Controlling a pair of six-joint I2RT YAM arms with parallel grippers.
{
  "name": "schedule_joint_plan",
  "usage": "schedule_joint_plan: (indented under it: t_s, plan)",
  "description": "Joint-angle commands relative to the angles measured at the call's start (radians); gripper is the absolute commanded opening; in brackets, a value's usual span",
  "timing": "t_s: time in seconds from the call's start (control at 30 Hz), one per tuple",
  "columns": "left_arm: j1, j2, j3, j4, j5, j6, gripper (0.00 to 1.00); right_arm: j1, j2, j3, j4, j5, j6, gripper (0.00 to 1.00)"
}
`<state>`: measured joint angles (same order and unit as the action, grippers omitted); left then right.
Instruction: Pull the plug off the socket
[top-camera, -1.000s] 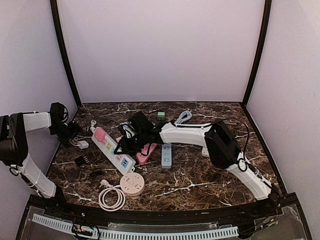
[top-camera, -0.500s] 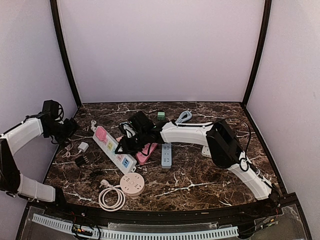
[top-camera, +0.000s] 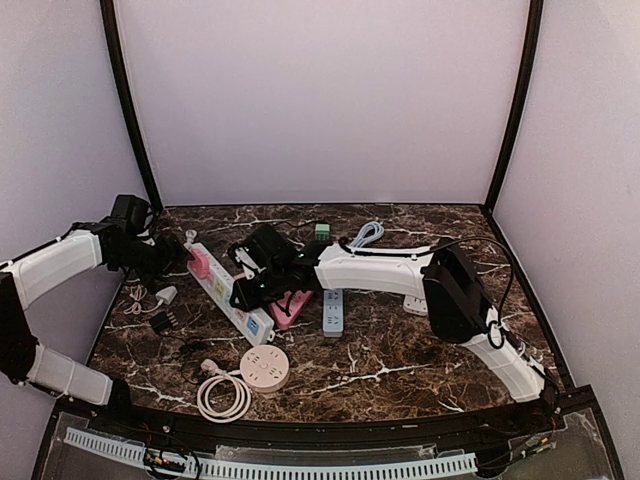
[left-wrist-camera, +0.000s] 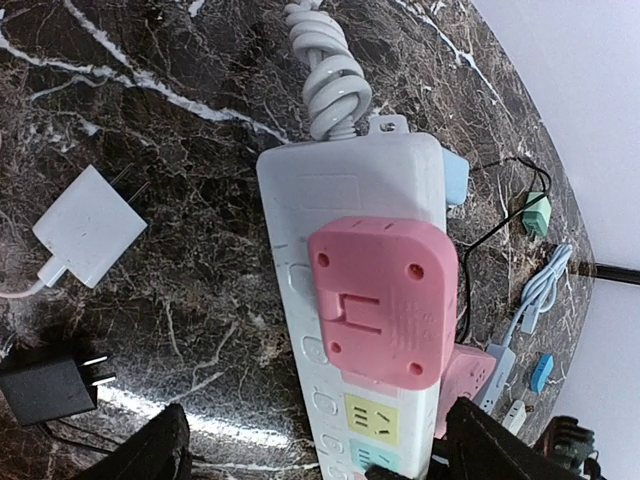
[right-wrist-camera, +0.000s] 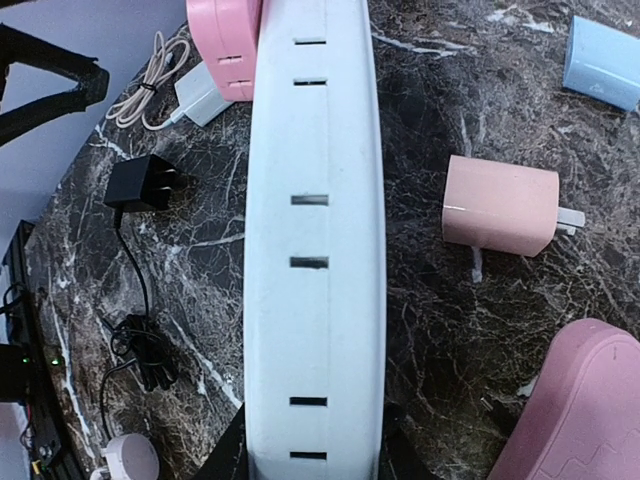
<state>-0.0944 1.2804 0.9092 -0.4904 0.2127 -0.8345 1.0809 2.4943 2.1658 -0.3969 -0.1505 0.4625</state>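
Note:
A pink plug (top-camera: 200, 266) sits in the far end of a long white power strip (top-camera: 228, 300) on the dark marble table. In the left wrist view the plug (left-wrist-camera: 385, 300) stands on the strip (left-wrist-camera: 300, 200) just ahead of my left gripper (left-wrist-camera: 320, 455). That gripper is open, with one finger on each side of the strip, and touches nothing. My left gripper (top-camera: 180, 256) is beside the plug in the top view. My right gripper (top-camera: 245, 293) is shut on the strip's near part. In the right wrist view its fingers (right-wrist-camera: 225, 455) clamp the strip (right-wrist-camera: 315, 250).
A white charger (top-camera: 166, 295) and a black charger (top-camera: 160, 321) lie left of the strip. A round pink socket (top-camera: 265, 367) and a coiled white cable (top-camera: 222, 397) lie near the front. A pink strip (top-camera: 290, 305), a blue strip (top-camera: 333, 310) and a loose pink adapter (right-wrist-camera: 500, 205) lie to the right.
My left arm has swung in from the left wall towards the strip and its gripper now sits at the pink plug. My right gripper has stayed shut on the strip.

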Motion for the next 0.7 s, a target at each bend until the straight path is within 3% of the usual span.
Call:
schedule_joint_plan:
  t_s: [0.0, 0.4, 0.67]
  plan:
    - [-0.035, 0.032, 0.049, 0.002, -0.036, -0.013, 0.88, 0.032, -0.049, 0.057, 0.009, 0.213, -0.142, 0.0]
    - [-0.071, 0.148, 0.113, -0.01, -0.125, 0.009, 0.84, 0.056, -0.032, 0.113, -0.028, 0.296, -0.173, 0.0]
    - [-0.071, 0.113, 0.068, -0.006, -0.151, 0.007, 0.64, 0.046, -0.036, 0.105, -0.019, 0.244, -0.148, 0.0]
